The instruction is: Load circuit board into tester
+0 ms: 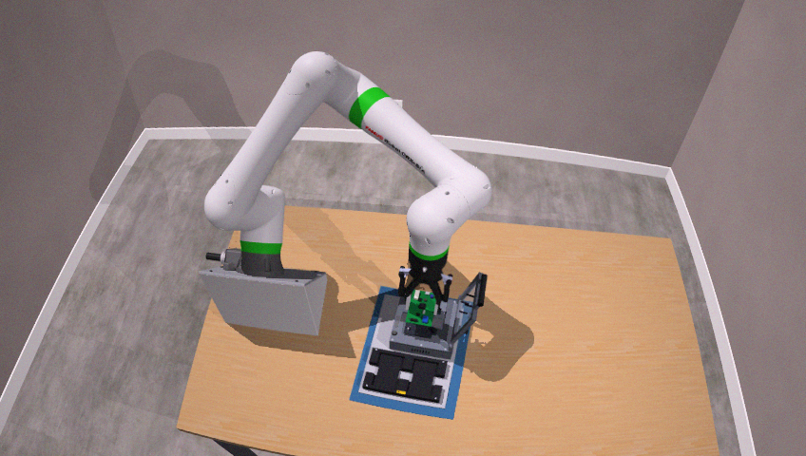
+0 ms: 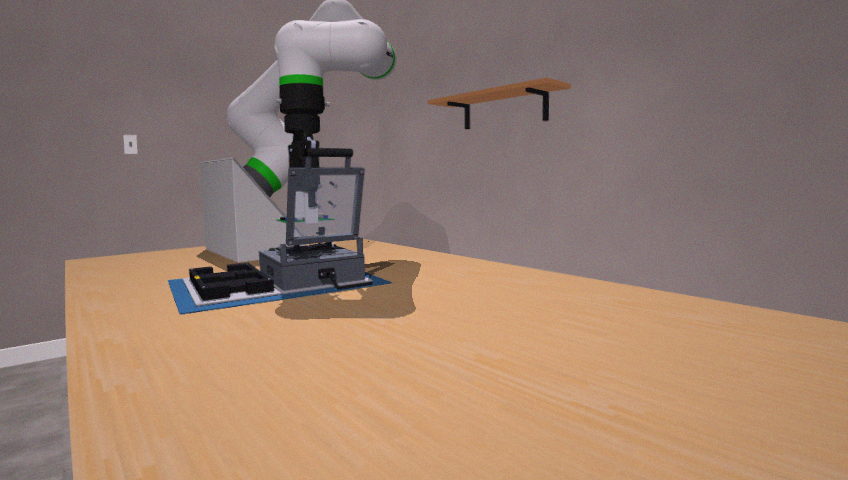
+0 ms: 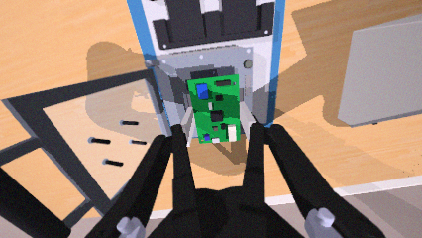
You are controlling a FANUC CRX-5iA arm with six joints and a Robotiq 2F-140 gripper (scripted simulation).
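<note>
My gripper [image 1: 424, 304] [image 3: 216, 112] is shut on the green circuit board [image 1: 422, 310] [image 3: 214, 106] across its long edges. It holds the board level, face up, a little above the grey tester [image 1: 415, 342] [image 2: 309, 272] [image 3: 258, 56]. In the exterior view the board [image 2: 302, 220] shows as a thin green line behind the lid. In the wrist view its white connector end is nearest the camera and its blue part is at the far end. The tester's clear lid [image 1: 472, 300] [image 2: 324, 171] [image 3: 35, 124] stands open and upright. The black tray [image 1: 390, 368] [image 2: 229, 283] [image 3: 170, 35] lies just beyond the tester, and both its pockets look empty.
Tester and tray sit on a blue mat [image 1: 361, 390] [image 2: 178, 292] on the wooden table. The arm's grey pedestal [image 1: 265, 299] [image 3: 381, 74] stands close beside the mat. A wall shelf [image 2: 499, 92] hangs far behind.
</note>
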